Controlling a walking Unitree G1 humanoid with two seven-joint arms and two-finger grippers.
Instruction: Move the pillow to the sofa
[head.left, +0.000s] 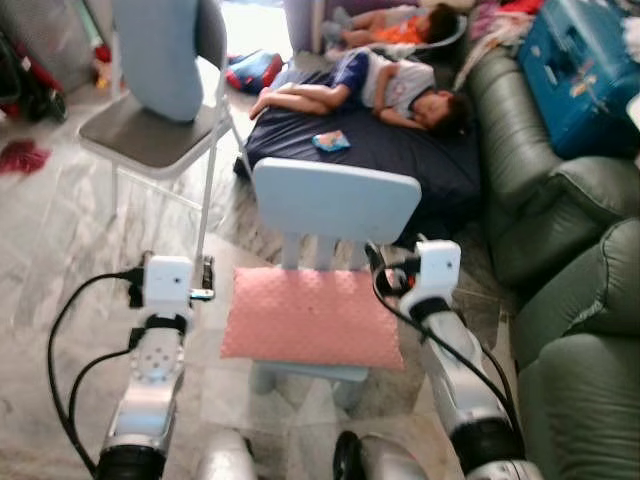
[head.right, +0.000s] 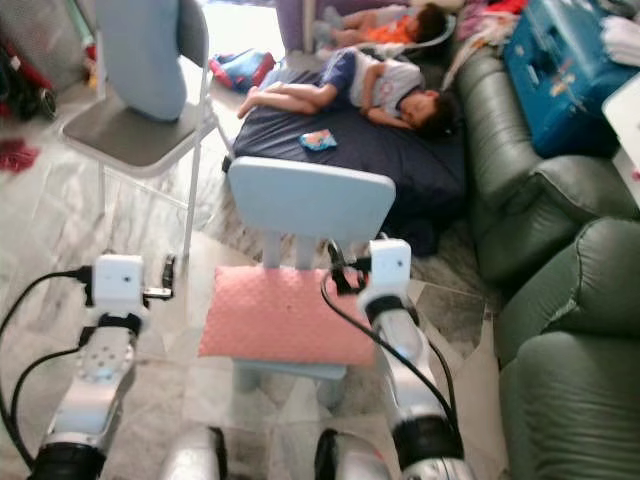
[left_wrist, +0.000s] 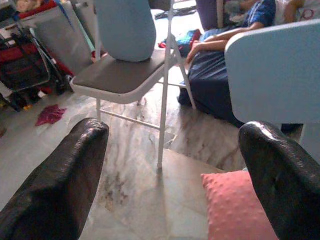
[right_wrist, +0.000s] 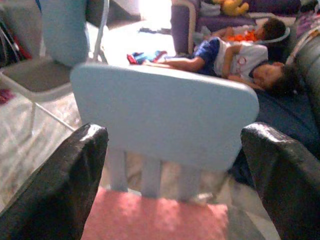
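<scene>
A pink, bumpy-textured square pillow (head.left: 312, 318) lies flat on the seat of a small pale-blue plastic chair (head.left: 335, 200). The left end effector (left_wrist: 170, 175) and right end effector (right_wrist: 172, 175) flank it, fingers spread wide, gripping nothing. The dark green leather sofa (head.left: 570, 300) stands to the right.

Marble floor (head.left: 60, 230) around me; folding chair (head.left: 150, 135) far left, dark mattress (head.left: 400, 160) ahead, bright light beyond.

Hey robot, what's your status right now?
Left gripper and right gripper open, flanking the pillow. Pillow not gripped, lying on the small chair. Sofa to the right; person asleep on the mattress ahead.
</scene>
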